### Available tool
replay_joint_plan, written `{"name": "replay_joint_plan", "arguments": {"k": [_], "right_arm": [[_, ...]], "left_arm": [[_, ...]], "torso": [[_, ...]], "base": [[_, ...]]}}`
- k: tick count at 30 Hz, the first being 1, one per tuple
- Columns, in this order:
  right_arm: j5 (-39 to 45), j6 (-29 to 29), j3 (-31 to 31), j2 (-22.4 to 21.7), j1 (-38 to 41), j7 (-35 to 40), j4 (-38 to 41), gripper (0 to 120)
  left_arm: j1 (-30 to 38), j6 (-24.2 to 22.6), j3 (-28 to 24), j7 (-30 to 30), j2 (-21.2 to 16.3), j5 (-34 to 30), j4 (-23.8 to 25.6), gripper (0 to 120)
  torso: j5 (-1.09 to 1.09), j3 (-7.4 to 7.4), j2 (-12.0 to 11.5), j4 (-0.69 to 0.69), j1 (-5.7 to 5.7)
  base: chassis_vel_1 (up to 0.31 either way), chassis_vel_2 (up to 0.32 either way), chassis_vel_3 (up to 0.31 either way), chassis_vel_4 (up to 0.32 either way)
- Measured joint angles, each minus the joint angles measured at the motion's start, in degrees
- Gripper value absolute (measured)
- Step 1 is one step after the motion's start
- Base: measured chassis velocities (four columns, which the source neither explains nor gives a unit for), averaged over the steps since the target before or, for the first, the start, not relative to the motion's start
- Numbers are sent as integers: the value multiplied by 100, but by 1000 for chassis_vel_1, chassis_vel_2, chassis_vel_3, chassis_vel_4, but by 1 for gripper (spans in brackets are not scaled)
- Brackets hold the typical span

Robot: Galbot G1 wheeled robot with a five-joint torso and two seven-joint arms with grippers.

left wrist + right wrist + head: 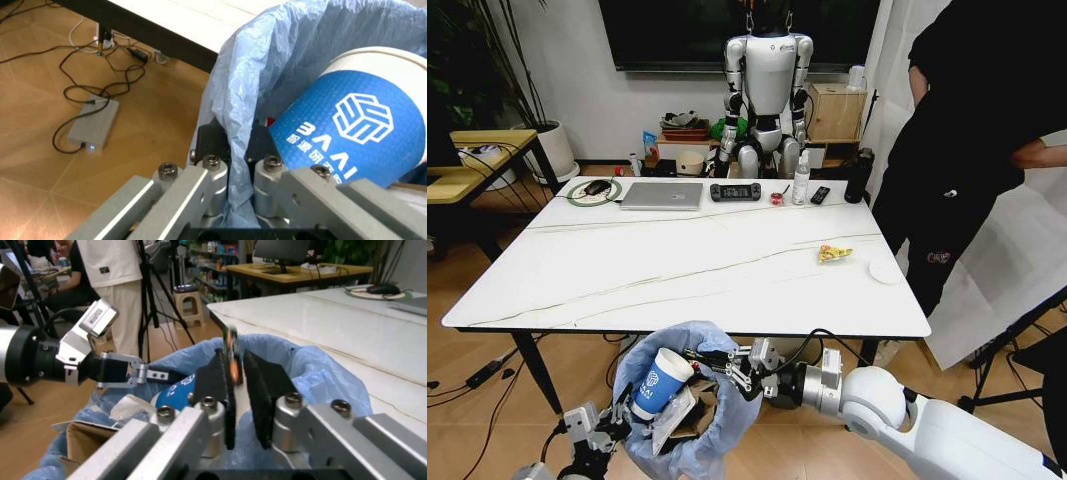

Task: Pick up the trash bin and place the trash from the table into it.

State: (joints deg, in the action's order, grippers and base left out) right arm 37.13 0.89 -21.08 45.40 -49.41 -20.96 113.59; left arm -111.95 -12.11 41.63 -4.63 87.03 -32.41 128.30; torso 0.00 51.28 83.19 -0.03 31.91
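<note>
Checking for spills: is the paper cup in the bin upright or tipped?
Tipped. The paper cup leans at a slant inside the trash bin, white rim pointing up toward the table.

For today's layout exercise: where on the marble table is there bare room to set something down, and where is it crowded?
The table is bare across its near half and middle, from the near edge up to the laptop. Its far edge is crowded: laptop, game controller, bottle. Near the right edge lie a yellow wrapper and a white disc.
</note>
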Motion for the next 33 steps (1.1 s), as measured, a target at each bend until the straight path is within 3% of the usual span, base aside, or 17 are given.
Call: {"name": "replay_joint_plan", "arguments": {"k": [11,15,19,24,26,33], "right_arm": [[-19,62,150,66,-105,147,-11,49],[358,-163,664,440,23,642,-153,66],[592,-677,1170,831,364,1249,-659,79],[-18,-949,1730,1199,1021,1605,-2156,98],[-378,-972,1864,1250,1232,1612,-2825,100],[-1010,-832,1910,1204,1563,1215,-4076,100]], "left_arm": [[26,-5,3,0,3,4,-40,0],[24,-5,1,-2,8,8,-50,0],[24,-3,0,-5,12,9,-50,0],[1,8,8,-14,17,10,-7,0],[-17,14,28,-19,18,9,14,0],[-40,21,44,-26,26,9,51,0]], "torso": [[-1,0,0,-1,0],[1,0,0,0,0],[-1,0,0,1,0],[1,1,0,2,1],[1,1,0,1,1],[2,1,0,1,0]], "base": [[0,0,0,0],[0,0,0,0],[0,0,0,0],[0,0,0,0],[0,0,0,0],[0,0,0,0]]}}
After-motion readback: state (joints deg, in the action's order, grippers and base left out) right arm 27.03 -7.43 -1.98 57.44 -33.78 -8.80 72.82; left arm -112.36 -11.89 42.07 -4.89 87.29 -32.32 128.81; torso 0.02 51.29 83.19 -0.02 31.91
